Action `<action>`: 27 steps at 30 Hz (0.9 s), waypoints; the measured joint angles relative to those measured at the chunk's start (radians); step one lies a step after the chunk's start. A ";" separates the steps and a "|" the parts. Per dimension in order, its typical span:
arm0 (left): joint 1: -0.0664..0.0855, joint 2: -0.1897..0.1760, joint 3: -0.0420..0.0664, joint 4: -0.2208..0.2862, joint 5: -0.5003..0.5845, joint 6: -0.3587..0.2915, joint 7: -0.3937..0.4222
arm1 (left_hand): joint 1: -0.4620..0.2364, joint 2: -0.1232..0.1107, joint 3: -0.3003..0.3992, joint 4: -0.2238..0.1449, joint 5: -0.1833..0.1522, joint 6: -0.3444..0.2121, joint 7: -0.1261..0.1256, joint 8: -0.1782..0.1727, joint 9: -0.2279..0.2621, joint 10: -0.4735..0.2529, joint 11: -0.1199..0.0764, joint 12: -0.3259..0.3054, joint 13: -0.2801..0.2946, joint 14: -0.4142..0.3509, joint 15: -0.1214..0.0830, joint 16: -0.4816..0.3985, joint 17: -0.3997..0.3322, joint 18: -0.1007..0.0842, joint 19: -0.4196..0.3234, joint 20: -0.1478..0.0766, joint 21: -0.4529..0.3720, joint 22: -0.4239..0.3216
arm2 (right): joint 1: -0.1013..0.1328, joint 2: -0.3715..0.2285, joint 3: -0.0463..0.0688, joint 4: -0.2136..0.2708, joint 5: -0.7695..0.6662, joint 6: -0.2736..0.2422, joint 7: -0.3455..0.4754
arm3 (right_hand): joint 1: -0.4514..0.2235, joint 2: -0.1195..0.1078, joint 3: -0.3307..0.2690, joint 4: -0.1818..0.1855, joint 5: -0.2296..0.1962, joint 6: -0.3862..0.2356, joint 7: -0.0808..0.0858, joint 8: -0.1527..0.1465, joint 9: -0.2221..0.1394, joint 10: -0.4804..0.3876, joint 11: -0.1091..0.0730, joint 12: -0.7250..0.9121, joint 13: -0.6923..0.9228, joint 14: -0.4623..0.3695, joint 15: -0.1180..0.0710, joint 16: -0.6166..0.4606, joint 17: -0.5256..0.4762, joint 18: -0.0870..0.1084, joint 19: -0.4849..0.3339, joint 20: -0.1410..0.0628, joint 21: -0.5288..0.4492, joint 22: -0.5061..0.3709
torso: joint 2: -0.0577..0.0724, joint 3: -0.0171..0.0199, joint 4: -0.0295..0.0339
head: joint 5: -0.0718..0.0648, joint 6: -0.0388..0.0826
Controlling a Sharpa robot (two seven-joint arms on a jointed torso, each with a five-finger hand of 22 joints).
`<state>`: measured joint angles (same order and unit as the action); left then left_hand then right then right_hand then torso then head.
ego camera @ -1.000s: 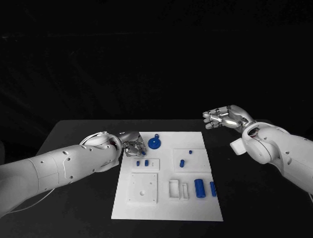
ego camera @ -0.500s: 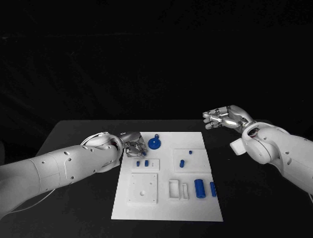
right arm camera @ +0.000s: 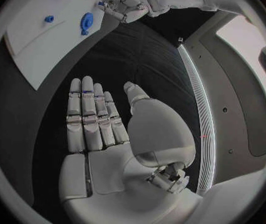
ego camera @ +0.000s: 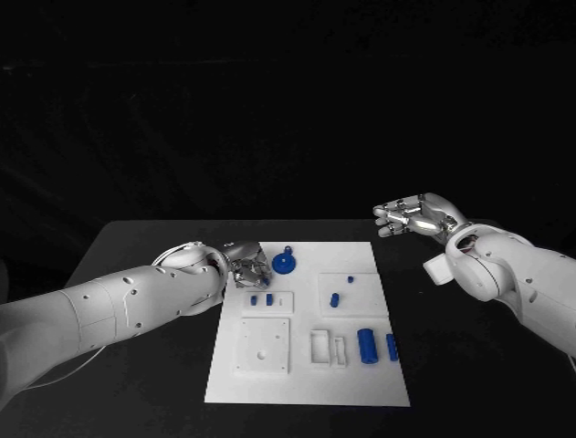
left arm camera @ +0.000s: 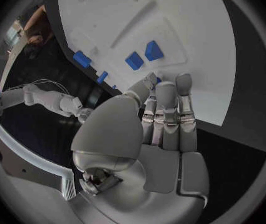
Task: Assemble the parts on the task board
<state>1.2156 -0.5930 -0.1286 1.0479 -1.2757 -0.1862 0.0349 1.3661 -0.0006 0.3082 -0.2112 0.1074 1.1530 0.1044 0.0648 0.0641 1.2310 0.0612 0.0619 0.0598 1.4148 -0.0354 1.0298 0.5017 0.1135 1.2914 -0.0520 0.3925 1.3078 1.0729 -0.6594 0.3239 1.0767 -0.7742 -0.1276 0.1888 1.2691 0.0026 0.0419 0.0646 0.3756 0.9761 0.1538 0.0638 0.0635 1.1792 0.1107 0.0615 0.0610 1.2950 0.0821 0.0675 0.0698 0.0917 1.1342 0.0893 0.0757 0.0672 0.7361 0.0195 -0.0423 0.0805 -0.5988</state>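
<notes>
Parts [ego camera: 367, 346] (small and blue) lie on the white task board [ego camera: 367, 383] on the black table [ego camera: 143, 246]. Left hand [ego camera: 247, 270] bends over the board's edge; I cannot tell whether it grips anything. Right hand [ego camera: 413, 217] is flat and loose, well away from the board.

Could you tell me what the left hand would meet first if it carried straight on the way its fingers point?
Probably the task board: the left hand has fingertips over its edge, with small blue parts just beyond. Height is unclear.

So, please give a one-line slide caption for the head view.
Left silver hand works at the white task board's far left corner beside a round blue part; right silver hand waits, open.
</notes>
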 measured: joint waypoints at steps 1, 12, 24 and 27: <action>0.000 0.002 0.000 -0.002 0.000 0.002 -0.002 | 0.000 0.000 0.000 0.000 0.000 0.000 0.000 0.000 0.000 0.000 0.000 0.000 0.000 0.000 0.000 0.000 0.000 0.000 0.000 0.000 0.000 0.000 | 0.000 0.000 0.000 0.000 0.000 0.000 0.000 | 0.000 0.000 0.000 0.000 0.000 0.000 0.000 0.000 0.000 0.000 0.000 0.000 0.000 0.000 0.000 0.000 0.000 0.000 0.000 0.000 0.000 0.000 | 0.000 -0.0001 0.0001 | -0.002 0.000; 0.000 0.007 0.000 -0.009 0.000 0.025 -0.015 | 0.000 0.000 0.000 0.000 0.000 -0.001 -0.001 -0.002 -0.001 0.000 0.000 0.000 -0.001 -0.002 -0.002 0.000 0.000 -0.005 -0.004 -0.004 0.004 0.000 | 0.000 -0.001 0.000 -0.001 0.000 0.000 0.000 | 0.000 0.000 0.000 0.000 0.000 0.000 0.000 0.000 -0.001 0.000 0.000 0.000 0.000 0.000 0.000 0.000 0.000 0.000 0.000 0.000 0.000 0.000 | -0.001 -0.0005 0.0011 | -0.005 -0.003; -0.001 0.006 -0.001 -0.009 -0.001 0.040 -0.017 | 0.008 -0.017 0.014 -0.031 -0.004 -0.077 -0.001 -0.004 -0.001 -0.014 0.007 0.000 -0.001 -0.011 0.003 0.000 0.000 -0.005 -0.007 0.000 0.015 0.000 | 0.000 -0.004 0.000 -0.002 0.000 0.000 -0.001 | 0.000 0.000 0.000 0.000 0.000 0.000 0.000 0.000 0.000 0.000 0.000 0.000 0.000 0.000 0.000 0.000 0.000 0.000 0.000 0.000 0.000 0.000 | -0.001 -0.0011 0.0013 | -0.004 -0.005; -0.001 0.006 -0.001 -0.009 -0.001 0.040 -0.017 | 0.002 -0.023 0.018 -0.034 -0.008 -0.111 -0.007 -0.004 -0.001 -0.022 0.007 0.000 -0.001 -0.011 0.003 0.000 0.000 -0.005 -0.011 0.003 0.016 0.000 | 0.000 -0.004 0.000 -0.002 0.000 0.000 -0.001 | 0.000 0.000 0.000 0.000 0.000 0.000 0.000 0.000 0.000 0.000 0.000 0.000 0.000 0.000 0.000 0.000 0.000 0.000 0.000 0.000 0.000 0.000 | -0.001 -0.0008 0.0012 | -0.004 -0.005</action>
<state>1.2142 -0.5867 -0.1299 1.0387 -1.2769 -0.1461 0.0177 1.3683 -0.0238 0.3258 -0.2452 0.0996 1.0418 0.0973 0.0611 0.0626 1.2094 0.0684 0.0619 0.0592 1.4040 -0.0321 1.0298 0.5018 0.1088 1.2807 -0.0486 0.4080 1.3075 1.0729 -0.6630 0.3239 1.0748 -0.7739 -0.1274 0.1883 1.2691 0.0026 0.0419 0.0646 0.3756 0.9761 0.1538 0.0638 0.0632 1.1792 0.1107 0.0615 0.0610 1.2950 0.0821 0.0675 0.0698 0.0917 1.1342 0.0893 0.0757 0.0672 0.7351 0.0187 -0.0411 0.0764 -0.6043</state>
